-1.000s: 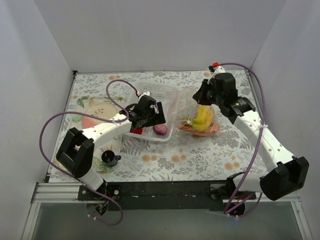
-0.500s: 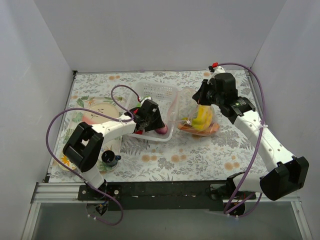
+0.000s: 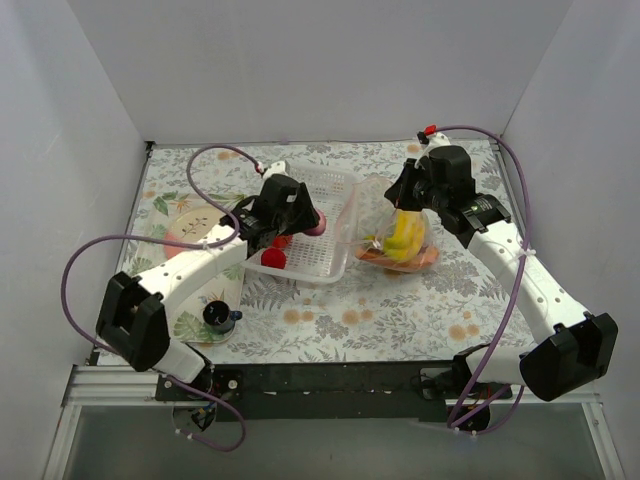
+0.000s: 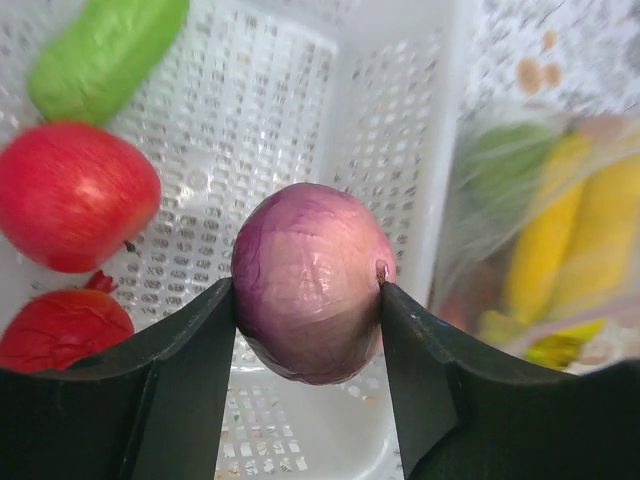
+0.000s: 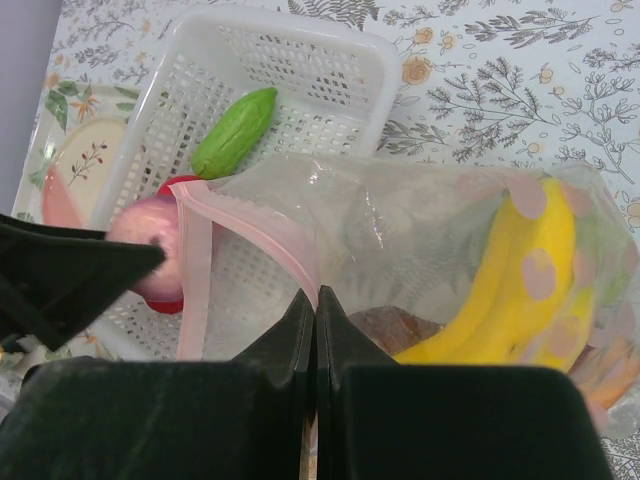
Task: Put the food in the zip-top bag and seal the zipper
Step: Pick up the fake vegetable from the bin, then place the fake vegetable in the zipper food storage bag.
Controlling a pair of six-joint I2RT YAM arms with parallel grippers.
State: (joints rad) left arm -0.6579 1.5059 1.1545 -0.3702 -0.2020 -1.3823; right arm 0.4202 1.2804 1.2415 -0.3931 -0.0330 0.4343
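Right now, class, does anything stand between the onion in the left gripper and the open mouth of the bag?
Only the white basket's right wall lies between the onion and the zip-top bag, and the onion hangs above the basket floor. The right gripper pinches the zipper, holding the mouth open toward it.

White slotted basket (image 3: pixel 308 256) mid-table on floral cloth (image 3: pixel 400 310). Round floral plate (image 3: pixel 186 222) just left of the basket, partly hidden. 2nd plate (image 3: pixel 192 328) at front-left corner w/ small black obj (image 3: pixel 218 317) on it, can't ID. Plain white walls (image 3: pixel 300 70) on 3 sides.
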